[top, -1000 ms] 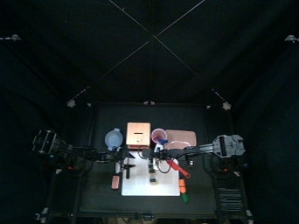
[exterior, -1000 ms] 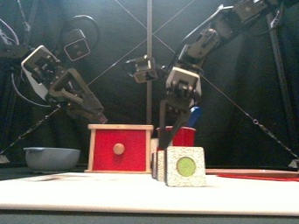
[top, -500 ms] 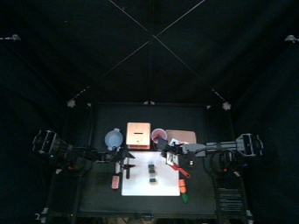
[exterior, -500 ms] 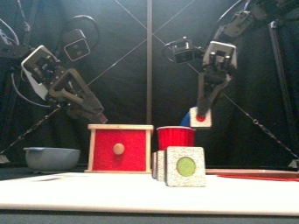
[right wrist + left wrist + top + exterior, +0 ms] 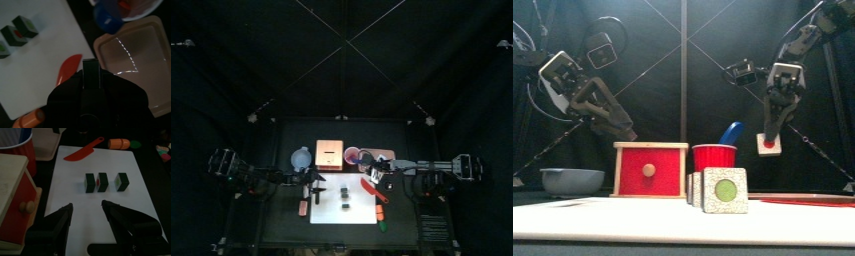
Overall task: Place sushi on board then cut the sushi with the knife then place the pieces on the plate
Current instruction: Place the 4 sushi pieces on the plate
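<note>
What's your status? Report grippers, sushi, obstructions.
Left gripper open over white cutting board. Right gripper shut on one dark green sushi piece, near flat pink tray. Three pieces on board. No obstruction seen.

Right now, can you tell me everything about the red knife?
The red knife is a toy, one colour all over, smooth like plastic. Its wide curved blade narrows to a thin handle. It lies flat on the white cutting board, near the edge on the right arm's side; its handle end seems to poke past that edge. It sits apart from the three sushi pieces, and nothing holds it.
</note>
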Robot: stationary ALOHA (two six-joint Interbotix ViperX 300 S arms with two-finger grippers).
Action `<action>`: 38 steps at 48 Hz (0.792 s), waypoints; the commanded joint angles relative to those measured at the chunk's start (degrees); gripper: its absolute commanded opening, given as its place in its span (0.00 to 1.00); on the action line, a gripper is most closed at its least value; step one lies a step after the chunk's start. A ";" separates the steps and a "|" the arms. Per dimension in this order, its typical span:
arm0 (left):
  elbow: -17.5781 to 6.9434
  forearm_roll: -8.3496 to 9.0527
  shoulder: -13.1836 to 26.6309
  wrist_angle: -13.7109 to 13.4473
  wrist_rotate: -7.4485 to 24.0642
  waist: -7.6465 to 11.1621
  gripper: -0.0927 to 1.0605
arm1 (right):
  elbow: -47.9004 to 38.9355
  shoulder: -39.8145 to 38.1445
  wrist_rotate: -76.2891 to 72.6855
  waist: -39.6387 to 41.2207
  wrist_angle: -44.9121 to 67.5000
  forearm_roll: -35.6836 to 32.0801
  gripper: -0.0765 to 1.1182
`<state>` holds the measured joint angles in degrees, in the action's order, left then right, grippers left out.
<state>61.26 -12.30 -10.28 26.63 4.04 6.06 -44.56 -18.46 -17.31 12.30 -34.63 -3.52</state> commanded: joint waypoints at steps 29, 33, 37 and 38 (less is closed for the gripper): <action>-1.32 -0.09 -0.18 0.18 0.00 -0.18 0.83 | -2.99 6.86 0.53 12.66 10.20 -2.55 0.73; -1.32 -0.09 -0.09 0.26 0.00 -0.18 0.83 | -2.81 6.94 0.44 12.66 10.11 -2.81 0.74; -1.32 -0.09 -0.09 0.26 0.00 -0.18 0.83 | -2.81 6.15 0.53 12.57 9.67 -2.81 0.74; -1.32 -0.09 -0.18 0.26 -0.09 -0.09 0.83 | -2.81 5.71 0.44 12.39 9.49 -2.81 0.74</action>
<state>61.17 -12.30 -10.20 26.63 3.96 5.98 -48.16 -10.72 -16.79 24.79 -24.96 -6.33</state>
